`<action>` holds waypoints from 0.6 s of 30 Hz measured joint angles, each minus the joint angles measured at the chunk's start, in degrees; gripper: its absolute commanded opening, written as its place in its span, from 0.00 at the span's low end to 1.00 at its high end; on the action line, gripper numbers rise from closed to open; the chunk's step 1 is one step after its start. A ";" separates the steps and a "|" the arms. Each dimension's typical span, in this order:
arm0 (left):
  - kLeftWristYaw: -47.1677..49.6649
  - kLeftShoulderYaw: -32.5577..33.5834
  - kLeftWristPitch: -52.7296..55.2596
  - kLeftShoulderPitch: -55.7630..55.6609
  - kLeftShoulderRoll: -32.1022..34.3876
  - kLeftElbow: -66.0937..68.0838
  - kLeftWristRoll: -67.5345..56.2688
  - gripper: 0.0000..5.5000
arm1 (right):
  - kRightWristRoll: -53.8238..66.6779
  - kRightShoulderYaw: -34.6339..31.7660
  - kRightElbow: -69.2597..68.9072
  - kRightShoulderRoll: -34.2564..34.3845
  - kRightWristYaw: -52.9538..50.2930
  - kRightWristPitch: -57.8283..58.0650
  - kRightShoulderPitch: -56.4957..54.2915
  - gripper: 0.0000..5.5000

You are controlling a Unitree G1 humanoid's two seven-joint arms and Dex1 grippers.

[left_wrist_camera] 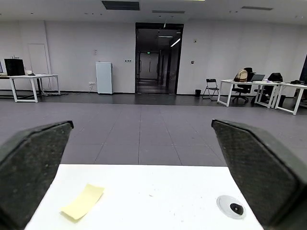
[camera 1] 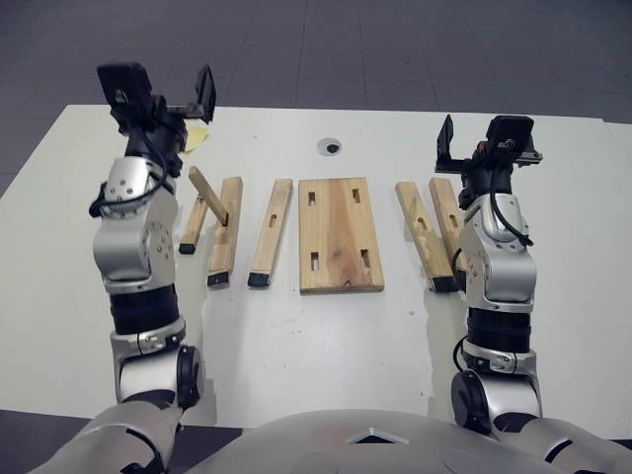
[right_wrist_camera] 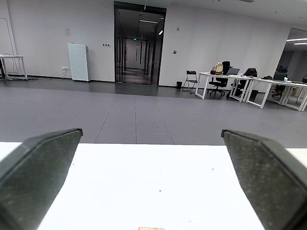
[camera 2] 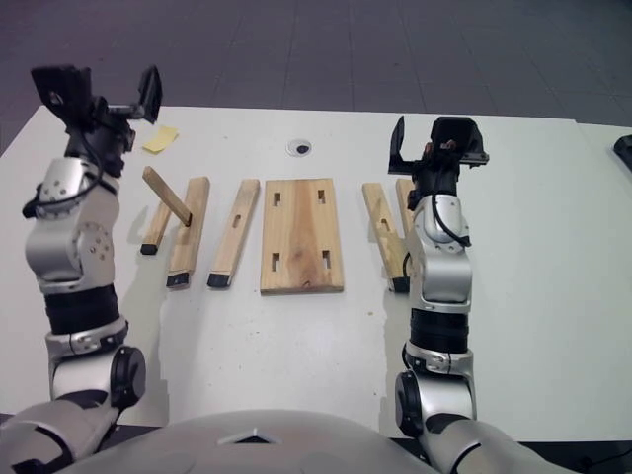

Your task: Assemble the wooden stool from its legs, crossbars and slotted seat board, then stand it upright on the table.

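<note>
Saw legs (camera 1: 419,229) right of seat board (camera 1: 341,234) half hidden behind right arm (camera 1: 499,259); found right gripper (camera 1: 488,148) and left gripper (camera 1: 165,99) wide open, empty

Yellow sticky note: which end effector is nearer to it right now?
Left. The left end effector is raised just beside the yellow sticky note; the right end effector is far across the table, past the seat board, over the right-hand legs.

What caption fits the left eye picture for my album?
Left pincer and right pincer, both open, raised above the seat board and loose legs.
</note>
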 measured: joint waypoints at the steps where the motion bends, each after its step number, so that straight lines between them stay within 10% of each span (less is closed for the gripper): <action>1: 0.11 0.31 1.09 -1.13 0.03 0.95 -0.47 0.98 | 0.00 0.03 0.00 0.05 -0.04 -0.09 0.01 0.98; 18: 0.78 2.60 8.31 -3.48 0.29 5.63 -1.29 0.98 | -0.04 0.30 -0.01 1.29 -0.34 -0.36 0.56 0.98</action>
